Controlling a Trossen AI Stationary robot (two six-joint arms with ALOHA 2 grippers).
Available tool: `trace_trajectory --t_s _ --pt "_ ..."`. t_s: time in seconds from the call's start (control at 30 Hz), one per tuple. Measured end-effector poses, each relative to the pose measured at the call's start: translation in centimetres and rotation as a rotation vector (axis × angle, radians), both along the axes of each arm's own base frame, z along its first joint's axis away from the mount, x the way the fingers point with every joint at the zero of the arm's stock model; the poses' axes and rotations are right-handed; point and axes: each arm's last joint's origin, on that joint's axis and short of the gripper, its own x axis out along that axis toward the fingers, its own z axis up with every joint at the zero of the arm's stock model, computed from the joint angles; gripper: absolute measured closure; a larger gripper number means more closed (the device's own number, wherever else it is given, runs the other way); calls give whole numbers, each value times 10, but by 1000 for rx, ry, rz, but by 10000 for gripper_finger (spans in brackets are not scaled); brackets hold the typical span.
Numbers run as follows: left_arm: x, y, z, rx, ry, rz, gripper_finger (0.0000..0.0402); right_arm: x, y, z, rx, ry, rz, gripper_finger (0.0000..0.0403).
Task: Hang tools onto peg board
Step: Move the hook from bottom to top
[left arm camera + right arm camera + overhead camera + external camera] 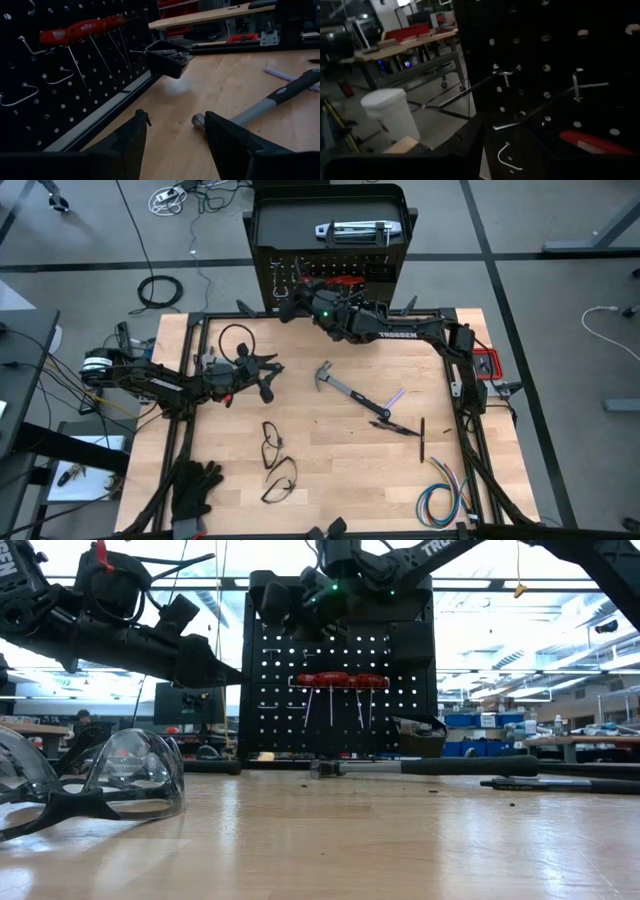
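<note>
Lying mid-table, unhung: hammer (345, 388) and a thin dark tool (422, 438) toward the right edge. Left gripper (262, 375) waits, fingers apart, empty. Far edge: right gripper (292, 302) at peg board (270, 690), finger state unclear; red-handled tools (340, 680) hung.

Looking straight down from overhead on the whole light wooden table (330, 460); level from table height, close behind clear safety glasses (120, 780), toward the upright black perforated metal peg board (340, 680); both wrist views close on that board, the left one sharing red-handled tools (82, 30) at upper left with the low view
</note>
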Motion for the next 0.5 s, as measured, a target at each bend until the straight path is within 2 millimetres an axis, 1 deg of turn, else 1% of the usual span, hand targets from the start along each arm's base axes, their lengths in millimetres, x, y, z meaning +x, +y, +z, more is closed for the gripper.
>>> trace_trajectory --t_s 0.17,0.33,0.4,0.5 --pt "0 0 0 1 4 0 204 -1 5 6 -75 71 14 287" --pt "0 0 -1 0 12 0 204 -2 3 5 -86 111 10 289" --pt "0 0 -2 0 19 0 204 -6 4 7 -119 226 13 290" --pt "0 0 -3 -2 37 -1 203 -8 15 10 -232 432 -22 289"
